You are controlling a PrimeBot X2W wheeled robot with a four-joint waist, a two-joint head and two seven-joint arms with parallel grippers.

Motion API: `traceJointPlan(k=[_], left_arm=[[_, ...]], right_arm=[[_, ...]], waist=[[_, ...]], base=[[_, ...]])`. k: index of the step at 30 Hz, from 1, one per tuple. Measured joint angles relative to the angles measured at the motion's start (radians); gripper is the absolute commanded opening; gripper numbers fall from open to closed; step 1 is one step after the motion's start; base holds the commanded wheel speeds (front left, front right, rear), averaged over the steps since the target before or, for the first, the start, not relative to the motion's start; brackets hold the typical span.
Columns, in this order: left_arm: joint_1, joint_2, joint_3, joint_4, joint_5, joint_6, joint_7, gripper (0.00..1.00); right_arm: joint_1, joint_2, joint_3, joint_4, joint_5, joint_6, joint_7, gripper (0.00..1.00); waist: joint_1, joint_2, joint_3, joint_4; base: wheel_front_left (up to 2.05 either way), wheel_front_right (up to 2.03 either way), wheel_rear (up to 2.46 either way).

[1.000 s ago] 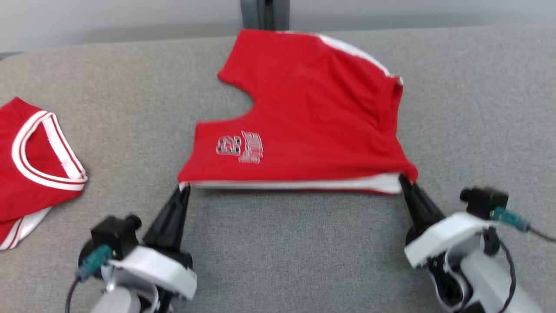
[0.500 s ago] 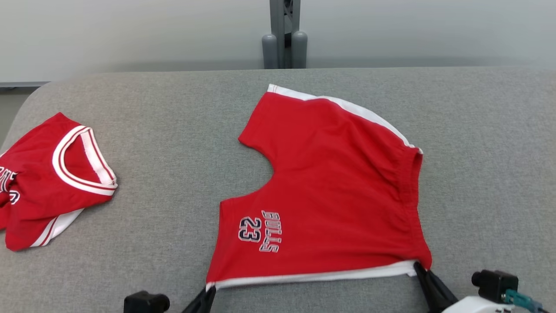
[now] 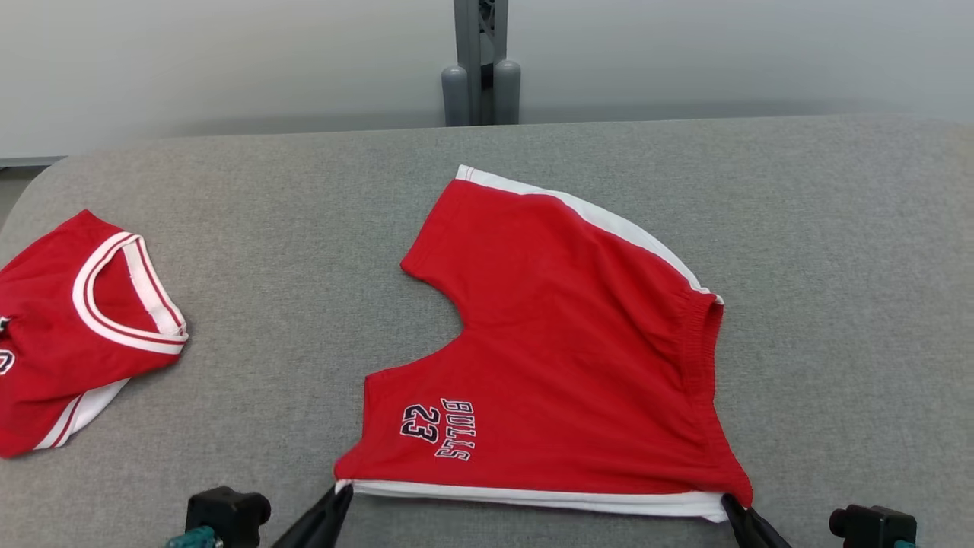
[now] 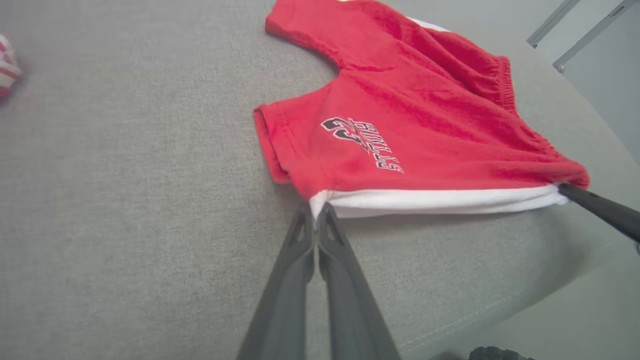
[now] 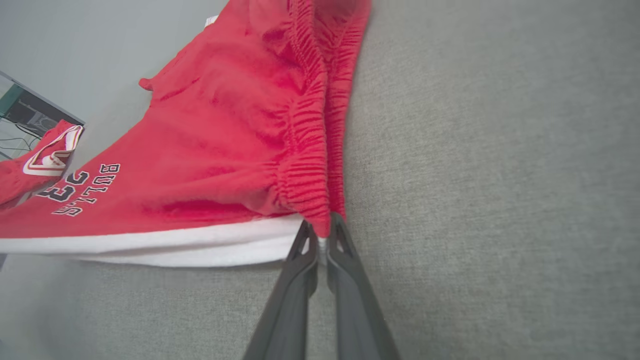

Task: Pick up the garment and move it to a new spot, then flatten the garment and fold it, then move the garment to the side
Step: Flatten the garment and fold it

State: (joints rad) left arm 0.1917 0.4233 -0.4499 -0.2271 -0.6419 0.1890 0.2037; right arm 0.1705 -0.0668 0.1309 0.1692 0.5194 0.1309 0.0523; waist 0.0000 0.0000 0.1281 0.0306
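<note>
The garment [image 3: 563, 365] is a pair of red shorts with white side stripes and "BULLS 23" print, lying spread on the grey padded table [image 3: 304, 228]. My left gripper [image 3: 341, 495] is shut on the near-left corner of its white stripe [image 4: 316, 207]. My right gripper [image 3: 732, 504] is shut on the near-right corner at the elastic waistband [image 5: 322, 232]. The near white edge [image 4: 440, 200] is stretched taut between the two grippers and slightly lifted off the table. In the left wrist view the right gripper's finger [image 4: 600, 210] shows at the far end of the stripe.
A second red garment [image 3: 68, 335] with a white-trimmed neck lies crumpled at the table's left edge. A grey post [image 3: 479, 68] stands behind the table's far edge. Bare grey surface lies to the right of the shorts and between the two garments.
The head camera has tilted up, so the picture has shifted down and the arms have mostly dropped out of frame. Both grippers keep their grip on the shorts' near corners.
</note>
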Motion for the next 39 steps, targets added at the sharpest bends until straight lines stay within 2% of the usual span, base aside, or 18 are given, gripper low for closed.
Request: traceJointPlan(k=[6, 10, 11, 18, 30, 39], left_arm=[[-0.105, 0.046, 0.019, -0.017, 0.02, -0.024, 0.034, 0.0], [-0.207, 0.052, 0.014, 0.035, 0.016, -0.07, 0.067, 0.0], [-0.267, 0.037, 0.012, 0.072, 0.005, -0.092, 0.077, 0.0], [-0.492, -0.009, 0.027, 0.222, -0.023, -0.142, 0.096, 0.0], [-0.895, -0.043, 0.045, 0.581, -0.027, -0.23, 0.135, 0.0], [-1.126, -0.053, 0.03, 0.854, -0.009, -0.28, 0.118, 0.0]], right_arm=[[-0.01, 0.015, -0.02, -0.054, -0.007, 0.0, 0.044, 0.0], [-0.07, 0.017, -0.023, -0.05, 0.001, 0.0, 0.039, 0.0], [-0.105, 0.018, -0.012, -0.033, 0.02, 0.0, 0.025, 0.0], [-0.288, 0.019, 0.068, 0.065, 0.068, 0.0, -0.054, 0.0], [-0.635, 0.018, 0.235, 0.291, 0.178, 0.0, -0.239, 0.0], [-0.838, 0.02, 0.38, 0.436, 0.28, 0.0, -0.306, 0.0]], waist=[[0.0, 0.0, -0.001, -0.033], [0.0, 0.0, -0.003, -0.048], [0.0, 0.0, 0.004, -0.053], [0.0, 0.0, 0.05, -0.087], [0.0, 0.0, 0.18, -0.183], [0.0, 0.0, 0.283, -0.257]], base=[[0.0, 0.0, 0.0], [0.0, 0.0, 0.0], [0.0, 0.0, 0.0], [0.0, 0.0, 0.0], [0.0, 0.0, 0.0], [0.0, 0.0, 0.0]])
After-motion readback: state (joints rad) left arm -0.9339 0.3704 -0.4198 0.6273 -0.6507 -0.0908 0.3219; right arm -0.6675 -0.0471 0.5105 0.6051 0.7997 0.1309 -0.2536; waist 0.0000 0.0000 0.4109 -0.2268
